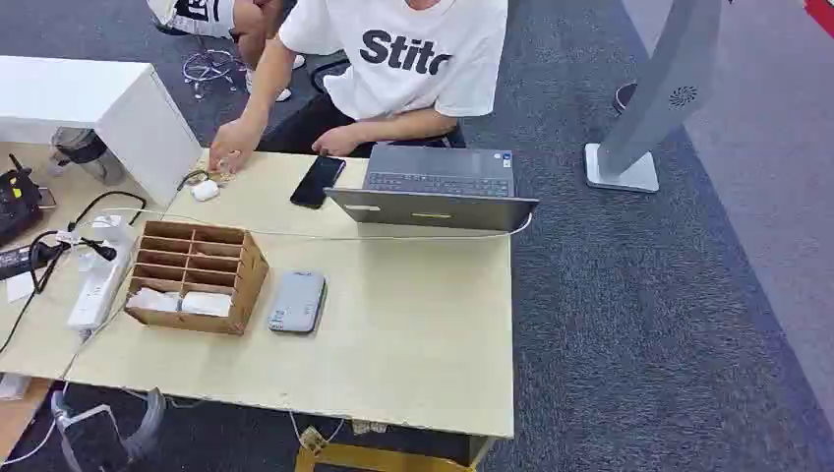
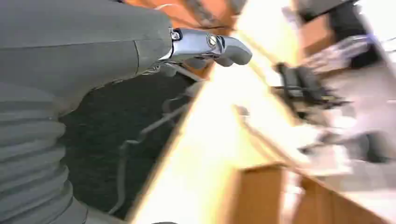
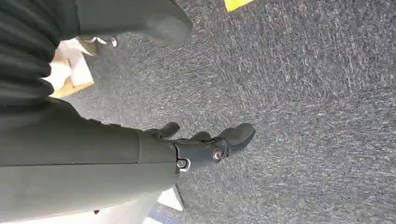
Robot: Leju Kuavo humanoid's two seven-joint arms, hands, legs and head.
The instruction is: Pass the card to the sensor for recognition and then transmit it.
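On the pale wooden table [image 1: 413, 324] a brown slotted cardboard organiser [image 1: 197, 275] holds white cards [image 1: 182, 302] in its nearest row. Just beside it, at its 3 o'clock, lies the flat grey card sensor [image 1: 297, 301]. At the table's 12 o'clock edge sit an open grey laptop [image 1: 438, 187] and a black phone [image 1: 318, 181], with a person in a white T-shirt [image 1: 408, 54] behind. The robot's left hand [image 2: 205, 46] hangs by the table edge, blurred, so its state is unclear. The right hand [image 3: 205, 142] hangs over grey carpet [image 3: 303, 93], fingers loosely apart, holding nothing.
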